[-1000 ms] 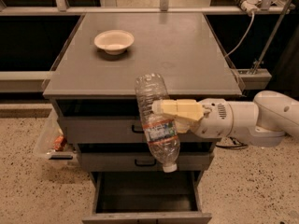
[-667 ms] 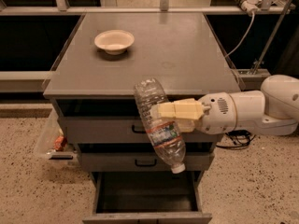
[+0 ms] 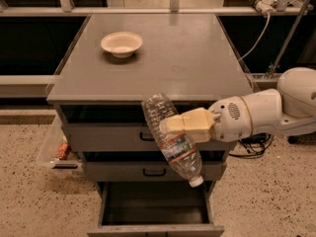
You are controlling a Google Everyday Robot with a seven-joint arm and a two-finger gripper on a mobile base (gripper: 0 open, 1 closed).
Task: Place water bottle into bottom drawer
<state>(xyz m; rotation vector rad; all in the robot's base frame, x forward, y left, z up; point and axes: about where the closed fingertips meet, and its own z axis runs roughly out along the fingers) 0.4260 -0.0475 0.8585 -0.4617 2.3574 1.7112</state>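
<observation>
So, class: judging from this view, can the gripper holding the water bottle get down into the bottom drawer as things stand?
Probably yes: the bottom drawer stands open with nothing visible inside, and the gripper, shut on the tilted water bottle, hangs well above it with nothing between.

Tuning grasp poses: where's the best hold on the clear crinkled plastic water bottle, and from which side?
Mid-body, just above the label band, from image right. The clear crinkled plastic water bottle hangs tilted, cap down, above the open grey metal bottom drawer; the gripper's tan fingers are clamped across it there, in front of the upper drawers, probably the steadiest hold.
</observation>
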